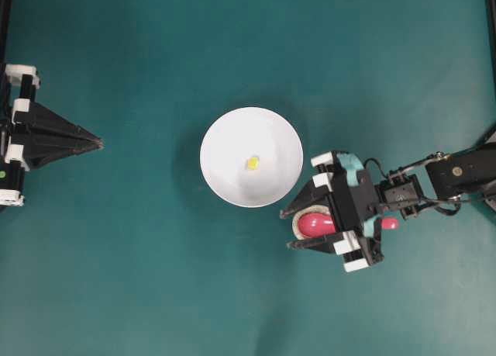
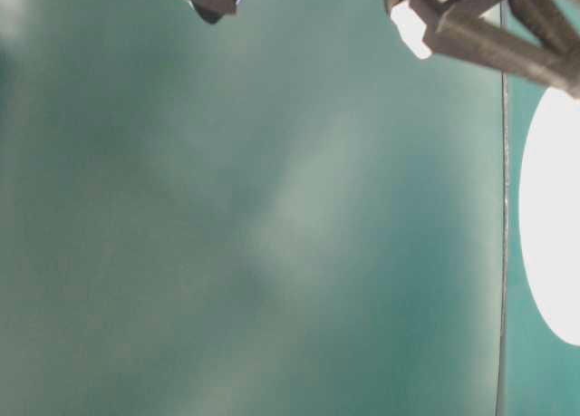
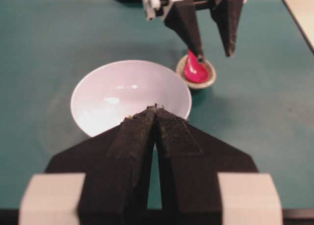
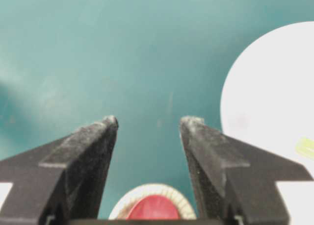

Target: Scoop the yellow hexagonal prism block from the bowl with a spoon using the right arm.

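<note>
Teal matting covers the whole surface [image 1: 139, 278], and on it you have the white bowl [image 1: 225, 178] near the middle with the yellow hexagonal prism block [image 1: 253, 163] lying loose on its floor. Just beside the bowl, on your right arm's side, the spoon [image 1: 316, 225] sits with its scoop in a small speckled rest [image 3: 212, 80] and its handle pointing away from the bowl. Your right hand [image 1: 285, 230] hangs over the spoon with its fingers spread wide, grasping nothing; the left hand [image 1: 99, 144] is pinched closed and empty, well apart.

Expect the spoon to be stiff, glossy and likely slippery, probably breakable if dropped, so take it by the straight handle, not the rounded scoop. The block looks light and will probably skate across the smooth bowl.
</note>
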